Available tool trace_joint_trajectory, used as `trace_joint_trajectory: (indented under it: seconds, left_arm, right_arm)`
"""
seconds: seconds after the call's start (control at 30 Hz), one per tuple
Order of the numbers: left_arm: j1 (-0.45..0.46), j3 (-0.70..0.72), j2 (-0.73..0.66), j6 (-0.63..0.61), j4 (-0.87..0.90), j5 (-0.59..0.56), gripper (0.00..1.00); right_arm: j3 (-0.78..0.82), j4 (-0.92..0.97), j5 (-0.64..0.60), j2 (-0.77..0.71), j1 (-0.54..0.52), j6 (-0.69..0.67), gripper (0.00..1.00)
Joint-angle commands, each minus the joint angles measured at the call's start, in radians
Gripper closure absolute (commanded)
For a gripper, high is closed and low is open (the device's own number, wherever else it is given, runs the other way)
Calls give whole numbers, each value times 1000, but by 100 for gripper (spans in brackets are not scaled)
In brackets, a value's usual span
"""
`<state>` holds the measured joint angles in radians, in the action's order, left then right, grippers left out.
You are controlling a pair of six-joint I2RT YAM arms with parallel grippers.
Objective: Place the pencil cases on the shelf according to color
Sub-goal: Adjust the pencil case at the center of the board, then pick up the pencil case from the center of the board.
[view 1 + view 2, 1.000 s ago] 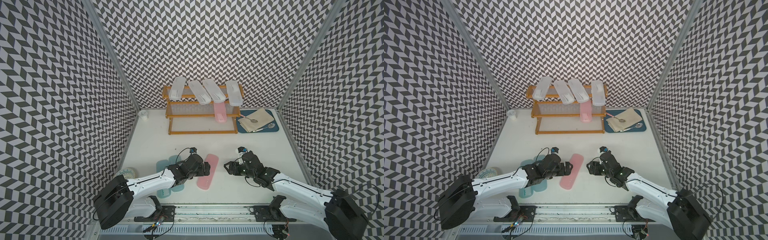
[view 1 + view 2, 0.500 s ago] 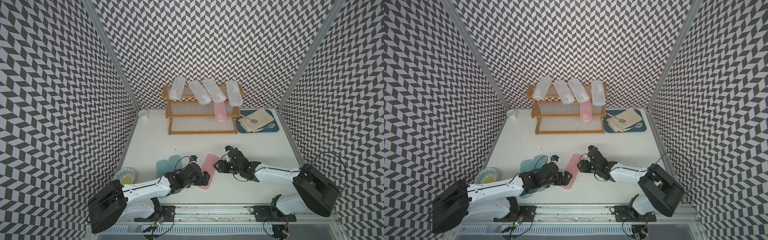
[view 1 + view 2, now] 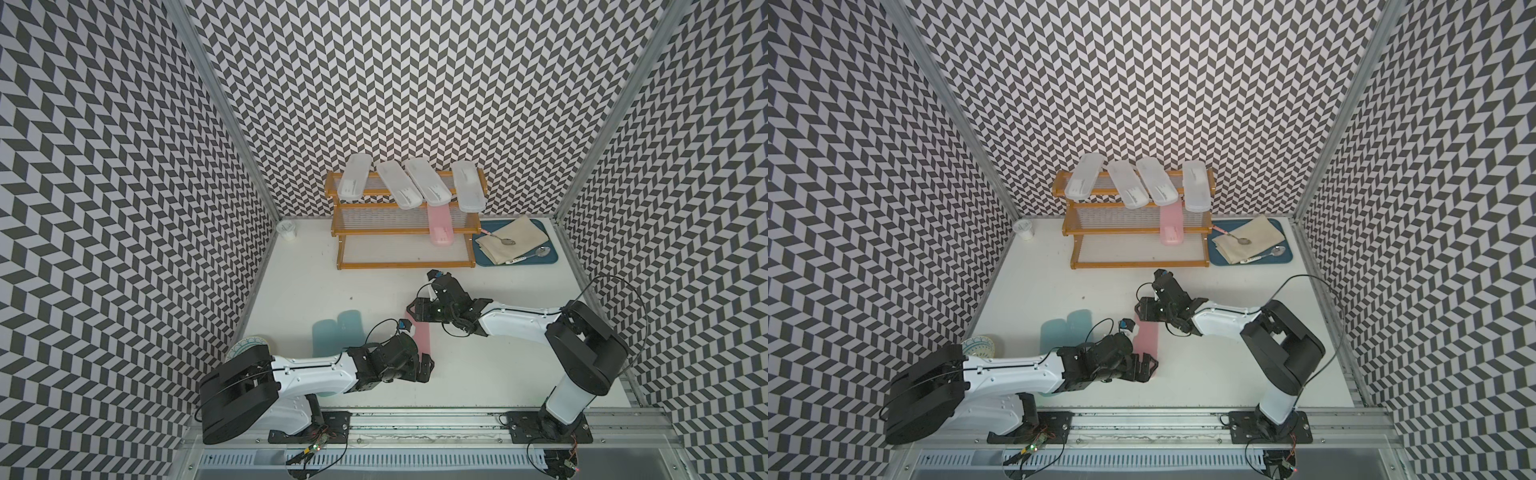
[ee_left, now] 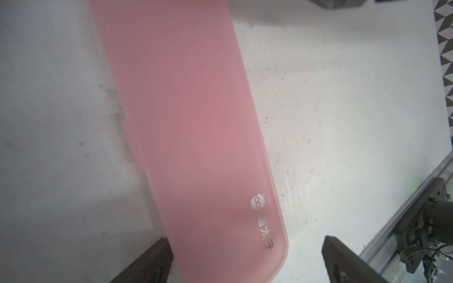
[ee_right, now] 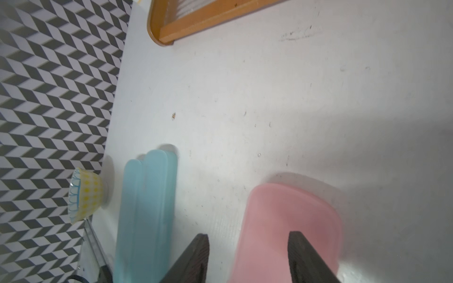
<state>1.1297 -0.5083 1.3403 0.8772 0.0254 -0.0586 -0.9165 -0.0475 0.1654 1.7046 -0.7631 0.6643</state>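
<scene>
Since the shelf [image 3: 405, 266] already carries four white cases [image 3: 428, 187] on top and one pink case [image 3: 439, 226] on its middle tier, what is left is the second pink case [image 3: 422, 340], flat on the bench [image 3: 498, 374] between both hands, and two teal cases [image 3: 336, 336] near the left hand [image 3: 427, 368]. The right hand [image 3: 415, 311] is closing on one end of that second pink case, the left hand released astride the other; only the left wrist view shows its silver print [image 4: 263, 220].
</scene>
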Motion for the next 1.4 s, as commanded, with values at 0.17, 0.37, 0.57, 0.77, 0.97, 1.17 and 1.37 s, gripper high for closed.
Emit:
trace_joint_trajectory:
  seconds: [0.17, 0.37, 0.57, 0.77, 0.97, 1.17, 1.37]
  left_arm:
    - [26, -175, 156, 15, -51, -27, 0]
    - [0, -231, 117, 12, 19, -124, 0]
    - [-129, -165, -27, -39, 78, -157, 0]
    - [-269, -105, -127, -97, 166, -177, 0]
    - [-345, -38, -199, -101, 178, -168, 0]
    - [-414, 36, -258, -107, 146, -106, 0]
    - [-448, 61, -270, -110, 131, -76, 0]
  right_arm:
    - [124, 252, -254, -347, 76, -99, 26]
    - [292, 353, -201, -586, 82, -74, 16]
    - [418, 365, -182, -713, 6, 38, 11]
    - [433, 335, -193, -666, -181, 67, 6]
    - [417, 345, -244, -581, -257, 18, 0]
    - [393, 362, -296, -533, -273, -24, 1]
    - [366, 341, -311, -446, -317, -30, 0]
